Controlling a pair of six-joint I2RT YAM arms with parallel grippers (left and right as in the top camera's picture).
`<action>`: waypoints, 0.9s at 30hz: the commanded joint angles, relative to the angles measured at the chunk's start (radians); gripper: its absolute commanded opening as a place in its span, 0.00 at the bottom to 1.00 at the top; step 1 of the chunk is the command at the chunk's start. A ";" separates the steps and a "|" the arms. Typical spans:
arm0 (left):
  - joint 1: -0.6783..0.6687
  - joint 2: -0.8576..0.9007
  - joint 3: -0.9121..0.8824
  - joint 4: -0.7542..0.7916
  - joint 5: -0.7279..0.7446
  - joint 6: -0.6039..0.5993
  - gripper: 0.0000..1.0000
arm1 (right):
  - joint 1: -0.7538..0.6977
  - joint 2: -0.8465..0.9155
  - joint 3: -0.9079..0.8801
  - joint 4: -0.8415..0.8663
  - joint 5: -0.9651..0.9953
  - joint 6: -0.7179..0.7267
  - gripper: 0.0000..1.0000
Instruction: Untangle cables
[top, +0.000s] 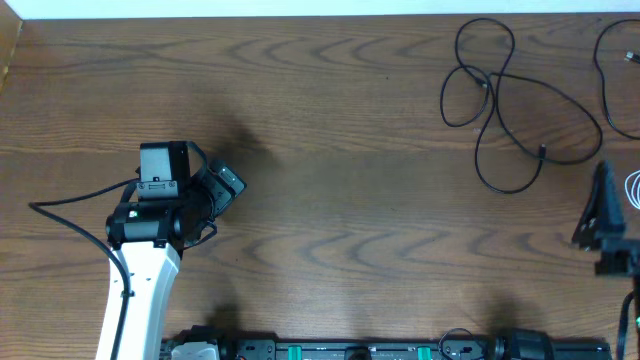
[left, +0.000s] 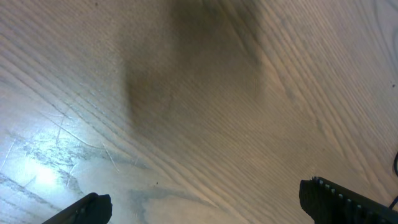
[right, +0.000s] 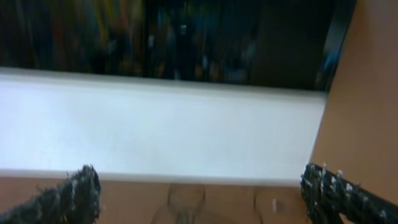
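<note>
Both jaws wide, left tool (top: 225, 186) over left of table (top: 350, 150), right tool (top: 600, 215) at right edge, black cables (top: 541, 152) looped nearby

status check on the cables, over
Left tool open, empty, over bare table. Right tool open, empty. Black cable looped far right, untouched; second black cable and white cable at the edge. Nothing blocking.

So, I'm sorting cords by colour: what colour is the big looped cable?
The cable is black; the overhead view shows it best.
</note>
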 joint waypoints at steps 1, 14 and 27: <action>-0.003 -0.002 -0.001 -0.003 -0.013 0.014 0.99 | 0.007 -0.024 -0.006 -0.095 0.000 0.012 0.99; -0.003 -0.002 -0.001 -0.003 -0.013 0.014 0.99 | 0.007 -0.055 -0.006 -0.436 -0.038 0.030 0.99; -0.003 -0.002 -0.001 -0.003 -0.013 0.014 0.99 | 0.007 -0.251 -0.027 -0.546 -0.036 -0.017 0.99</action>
